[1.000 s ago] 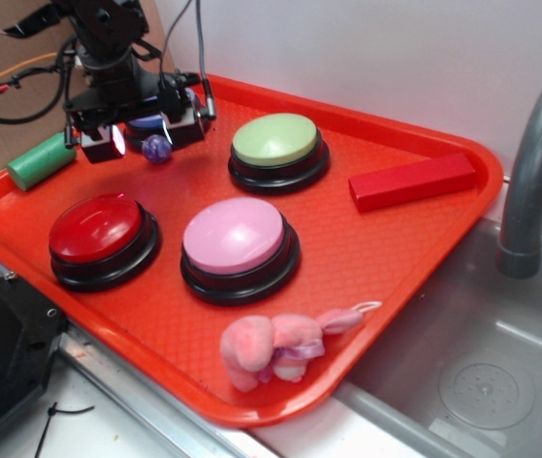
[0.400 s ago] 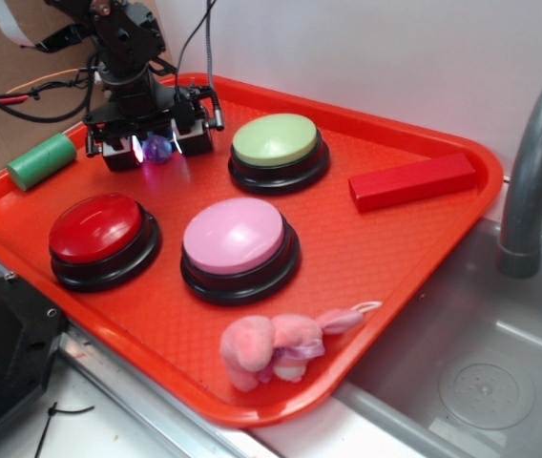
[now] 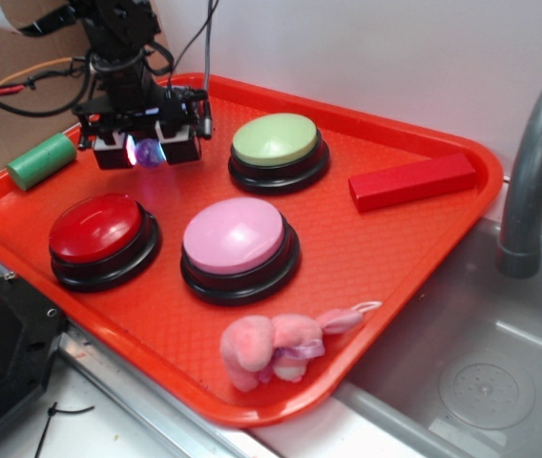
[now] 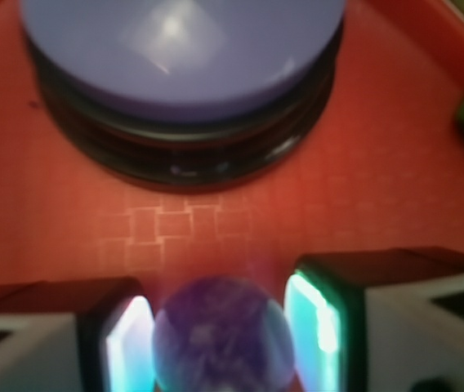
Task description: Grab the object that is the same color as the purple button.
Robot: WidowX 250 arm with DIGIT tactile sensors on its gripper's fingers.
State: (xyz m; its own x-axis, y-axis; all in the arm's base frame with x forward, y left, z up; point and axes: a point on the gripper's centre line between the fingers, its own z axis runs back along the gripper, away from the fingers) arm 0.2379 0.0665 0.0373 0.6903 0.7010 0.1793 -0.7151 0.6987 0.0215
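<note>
The small purple ball (image 3: pixel 148 153) (image 4: pixel 222 336) with lighter swirls lies on the red tray (image 3: pixel 395 248) at its back left. My gripper (image 3: pixel 146 150) (image 4: pixel 220 341) stands down over it, one lit pad on each side. In the wrist view both pads touch the ball's sides, so the gripper is shut on it. Just beyond the ball sits the purple button (image 4: pixel 183 57), a periwinkle dome on a black base. In the exterior view my gripper hides that button.
A green cylinder (image 3: pixel 42 160) lies left of the gripper at the tray's edge. Red (image 3: pixel 99 229), pink (image 3: pixel 238 239) and green (image 3: pixel 279 141) buttons, a red block (image 3: pixel 412 179) and a pink plush (image 3: pixel 276 345) share the tray. Sink (image 3: pixel 481 372) and faucet (image 3: pixel 533 172) are at right.
My gripper came down a little over the ball, and its fingers closed in around it. The ball has barely shifted.
</note>
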